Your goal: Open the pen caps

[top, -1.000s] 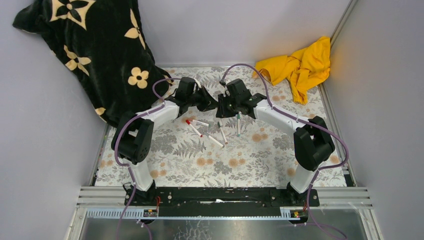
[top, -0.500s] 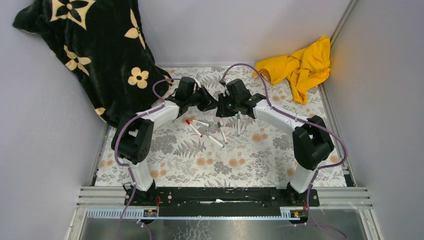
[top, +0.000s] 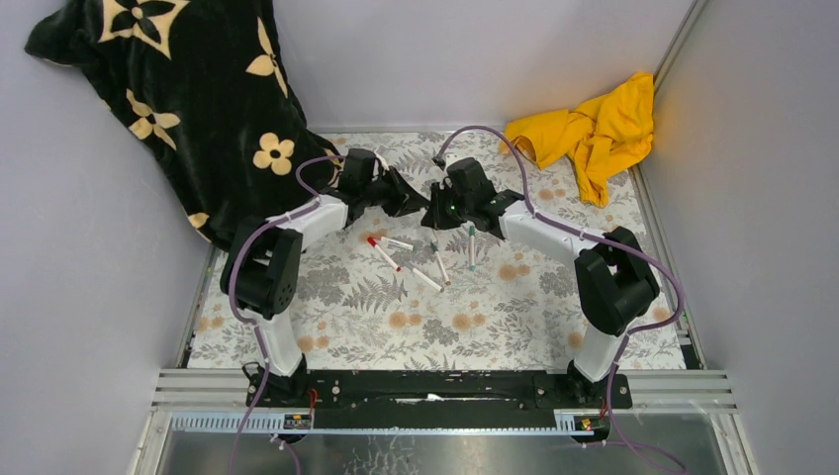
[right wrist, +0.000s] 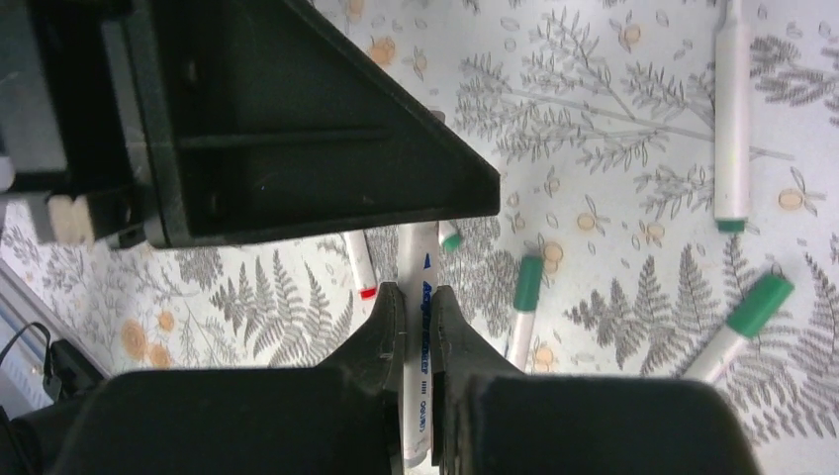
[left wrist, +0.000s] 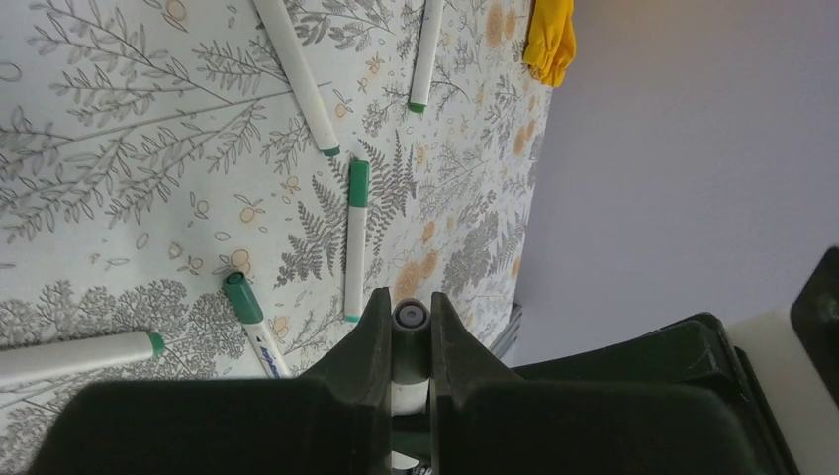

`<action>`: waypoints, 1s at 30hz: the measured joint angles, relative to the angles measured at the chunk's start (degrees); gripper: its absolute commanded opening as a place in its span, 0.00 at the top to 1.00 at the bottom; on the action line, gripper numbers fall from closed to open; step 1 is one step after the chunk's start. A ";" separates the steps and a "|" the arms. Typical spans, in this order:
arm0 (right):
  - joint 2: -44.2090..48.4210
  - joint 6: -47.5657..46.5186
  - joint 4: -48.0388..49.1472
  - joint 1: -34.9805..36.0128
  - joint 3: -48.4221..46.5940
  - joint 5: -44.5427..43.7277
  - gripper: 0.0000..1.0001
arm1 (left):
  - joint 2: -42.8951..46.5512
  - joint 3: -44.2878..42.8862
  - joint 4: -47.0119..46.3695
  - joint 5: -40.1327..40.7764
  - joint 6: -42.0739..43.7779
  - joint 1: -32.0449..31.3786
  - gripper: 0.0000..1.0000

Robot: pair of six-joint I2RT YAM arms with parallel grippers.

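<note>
My left gripper (left wrist: 408,322) is shut on a dark pen cap (left wrist: 410,317); a bit of white shows behind the cap between the fingers. My right gripper (right wrist: 416,307) is shut on a white pen barrel (right wrist: 419,282) with blue print, which runs up under the left gripper's black body (right wrist: 297,119). In the top view the left gripper (top: 409,204) and right gripper (top: 435,217) meet tip to tip above the far middle of the table. I cannot tell whether the cap is off the barrel. Loose pens lie below, with green caps (left wrist: 357,183) (right wrist: 527,280) (right wrist: 760,304) and one red cap (top: 373,240).
Several loose white pens (top: 438,263) lie on the floral table cover (top: 396,327) just in front of the grippers. A black flowered blanket (top: 188,99) hangs at the far left. A yellow cloth (top: 594,129) lies at the far right corner. Grey walls close in both sides.
Both grippers have shifted a little to the far left. The left wrist has drawn back to the left. The loose pens have not moved.
</note>
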State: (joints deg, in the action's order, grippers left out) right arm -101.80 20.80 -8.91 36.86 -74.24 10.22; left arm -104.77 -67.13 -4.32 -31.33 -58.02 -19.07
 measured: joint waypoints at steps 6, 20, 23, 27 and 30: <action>1.60 0.35 2.97 0.11 6.36 0.55 1.00 | -5.20 -5.60 1.33 -1.25 0.20 5.64 1.00; 5.55 -0.02 -4.68 0.15 9.84 -1.97 1.00 | -8.15 -13.49 8.44 8.17 8.46 12.57 1.00; 5.77 -0.35 -6.01 0.09 6.86 -6.05 1.00 | -6.91 -12.44 12.48 12.61 12.02 12.11 1.00; 5.60 -0.90 -7.76 -1.42 3.08 -11.10 1.00 | -5.66 -11.54 16.96 20.00 15.91 11.98 0.90; 4.46 -1.11 -8.81 -4.33 1.11 -13.99 1.00 | -5.68 -11.17 18.93 24.09 17.79 11.98 0.86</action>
State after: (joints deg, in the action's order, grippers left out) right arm -97.34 19.68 -17.72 32.53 -73.12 -3.77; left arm -110.45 -78.30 14.61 -7.25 -40.23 -7.09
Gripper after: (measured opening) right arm 0.071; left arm 0.143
